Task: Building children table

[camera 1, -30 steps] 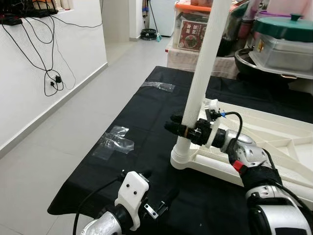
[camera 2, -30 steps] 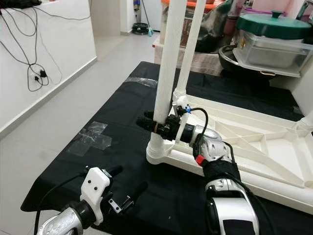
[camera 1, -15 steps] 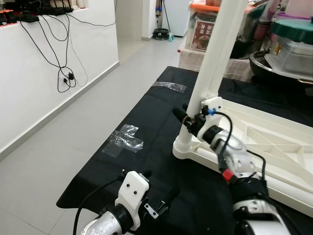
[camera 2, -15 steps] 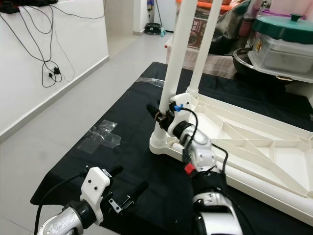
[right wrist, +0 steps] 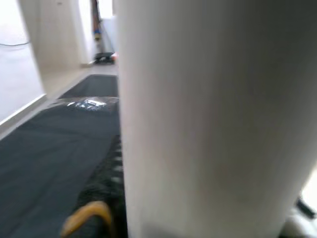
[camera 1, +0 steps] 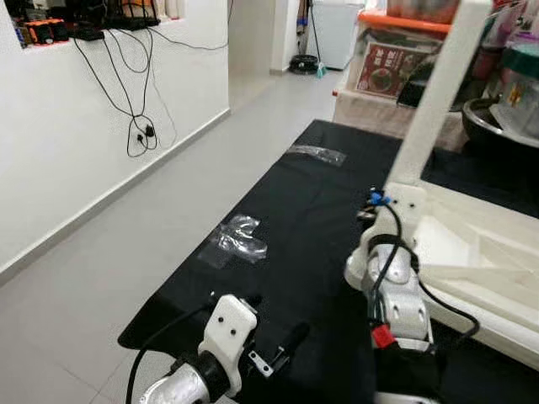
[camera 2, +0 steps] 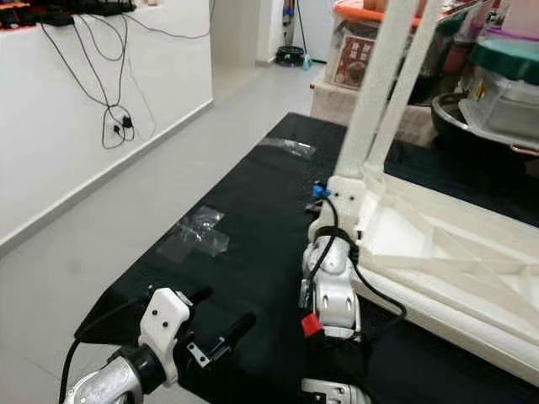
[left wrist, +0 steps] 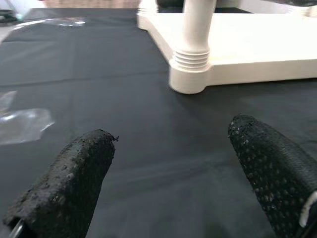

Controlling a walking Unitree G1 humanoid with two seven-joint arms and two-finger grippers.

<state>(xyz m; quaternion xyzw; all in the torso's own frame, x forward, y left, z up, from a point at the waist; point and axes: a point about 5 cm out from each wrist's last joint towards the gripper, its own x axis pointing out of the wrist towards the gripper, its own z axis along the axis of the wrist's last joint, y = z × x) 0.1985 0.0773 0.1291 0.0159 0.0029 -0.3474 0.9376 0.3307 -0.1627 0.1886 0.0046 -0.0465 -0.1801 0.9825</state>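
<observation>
The white children's table (camera 2: 446,252) lies upside down on a black mat (camera 1: 312,210) spread over a work table (camera 1: 126,236), its ribbed underside facing up and a white leg (camera 2: 383,80) standing upright from the near corner socket; a second leg (camera 2: 413,71) rises just behind it. The right gripper (camera 1: 383,215) is at the foot of the near leg, its wrist and a cable with a blue connector (camera 1: 376,199) pressed close to the corner. From the head views its fingers are hidden behind the wrist, so how far they are spread cannot be told. The right wrist view adds the leg as a broad white column directly ahead, with one dark finger (right wrist: 101,191) lying alongside it and a yellow-orange band near the base.

The left gripper (left wrist: 173,168) hovers low over the mat, well apart from the table, its two black fingers (left wrist: 74,173) spread wide with nothing between them. The left wrist view shows the ridged collar where the leg meets the tabletop. Crumpled clear tape (camera 1: 240,240) is stuck to the mat nearer the white wall (camera 1: 76,143), where black cables (camera 1: 135,93) hang. Storage boxes (camera 1: 392,63) and a lidded pot (camera 2: 509,80) stand beyond the mat.
</observation>
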